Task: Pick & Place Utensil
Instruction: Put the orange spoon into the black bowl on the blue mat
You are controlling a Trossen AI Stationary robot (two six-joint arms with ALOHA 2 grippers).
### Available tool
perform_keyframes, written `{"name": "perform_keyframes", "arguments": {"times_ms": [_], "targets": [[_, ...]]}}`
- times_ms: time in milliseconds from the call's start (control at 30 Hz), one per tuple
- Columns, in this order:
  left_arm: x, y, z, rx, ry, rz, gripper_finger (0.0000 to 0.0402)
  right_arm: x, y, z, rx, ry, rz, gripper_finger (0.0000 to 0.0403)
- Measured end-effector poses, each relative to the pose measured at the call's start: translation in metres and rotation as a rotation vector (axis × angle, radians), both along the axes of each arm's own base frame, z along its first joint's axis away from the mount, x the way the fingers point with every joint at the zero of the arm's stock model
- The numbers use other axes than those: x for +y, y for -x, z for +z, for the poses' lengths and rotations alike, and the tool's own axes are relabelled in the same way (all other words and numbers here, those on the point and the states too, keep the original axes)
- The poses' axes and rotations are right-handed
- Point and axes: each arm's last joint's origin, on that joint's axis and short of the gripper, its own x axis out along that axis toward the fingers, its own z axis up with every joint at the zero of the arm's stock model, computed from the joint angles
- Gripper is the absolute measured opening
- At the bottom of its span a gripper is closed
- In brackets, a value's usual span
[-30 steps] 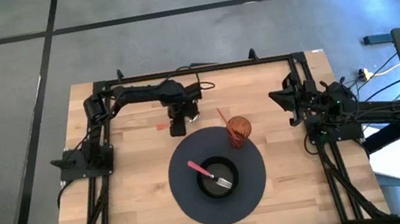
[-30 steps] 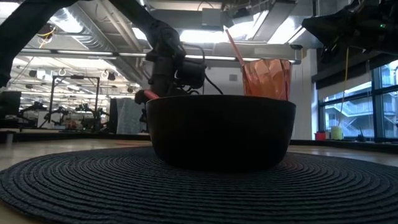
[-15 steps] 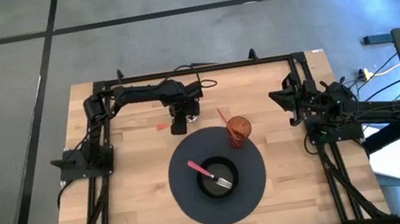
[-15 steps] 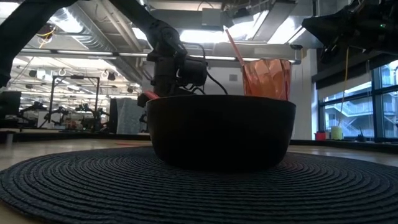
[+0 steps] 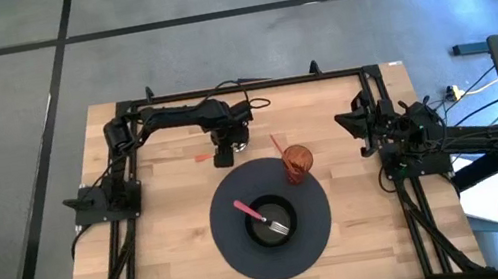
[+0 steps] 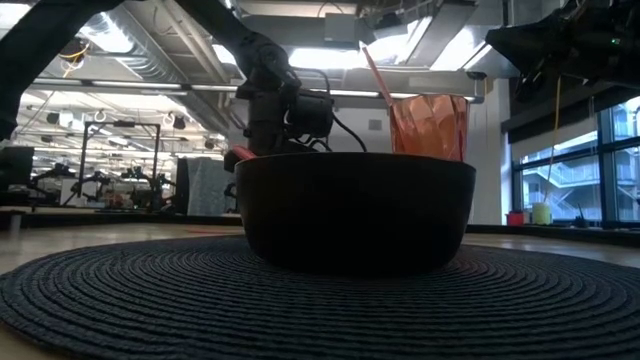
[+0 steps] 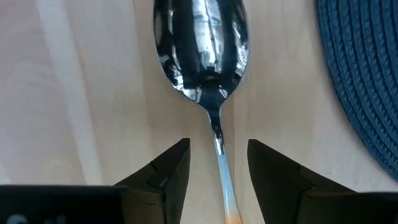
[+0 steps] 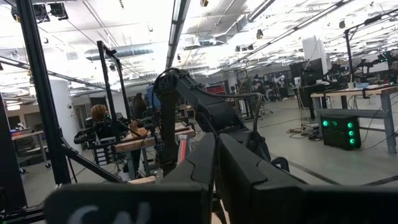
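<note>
A metal spoon (image 7: 201,43) with an orange handle (image 5: 203,156) lies flat on the wooden table, just off the dark round mat (image 5: 317,240). My left gripper (image 7: 217,165) points down over it, open. Its fingers stand on either side of the spoon's thin neck (image 7: 217,140) with a gap on each side. A black bowl (image 5: 271,225) on the mat holds a pink-handled fork (image 5: 260,215). An orange cup (image 5: 297,162) with a thin orange utensil in it stands at the mat's far edge. My right gripper (image 8: 214,162) waits shut at the table's right side.
In the low view the bowl (image 6: 355,210) hides the left fingertips and the spoon. The mat's edge (image 7: 367,74) lies close beside the spoon's bowl. Black frame rails (image 5: 240,87) run along the table's far, left and right sides. Bare wood lies left of the spoon.
My left gripper has stayed over the spoon and tipped a little at the wrist. The spoon, bowl and cup have not moved.
</note>
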Motion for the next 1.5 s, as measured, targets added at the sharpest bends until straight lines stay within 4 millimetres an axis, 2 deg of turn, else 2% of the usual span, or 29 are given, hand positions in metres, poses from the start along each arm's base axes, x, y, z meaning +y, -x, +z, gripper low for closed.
{"name": "perform_keyframes", "arguments": {"times_ms": [333,633,967,1133,1333,1500], "targets": [[-0.004,0.008,-0.012,0.005,0.043,-0.04,0.015,0.0,0.0,0.0,0.0,0.0,0.0,0.0023],[-0.003,0.007,-0.013,-0.012,0.049,0.032,0.0149,0.0,0.0,0.0,0.0,0.0,0.0,0.0023],[0.002,0.006,-0.018,-0.014,0.043,0.116,0.0128,0.0,0.0,0.0,-0.001,-0.003,0.001,0.0023],[-0.002,0.004,-0.027,0.024,0.037,0.154,0.0105,0.0,0.0,0.0,-0.002,-0.005,0.001,0.0023],[-0.007,0.001,-0.029,0.029,0.023,0.128,0.0071,0.0,0.0,0.0,-0.003,-0.008,0.011,0.0023],[-0.011,0.0,-0.029,0.028,0.022,0.086,0.0014,0.001,0.0,0.0,-0.006,-0.024,0.028,0.0023]]}}
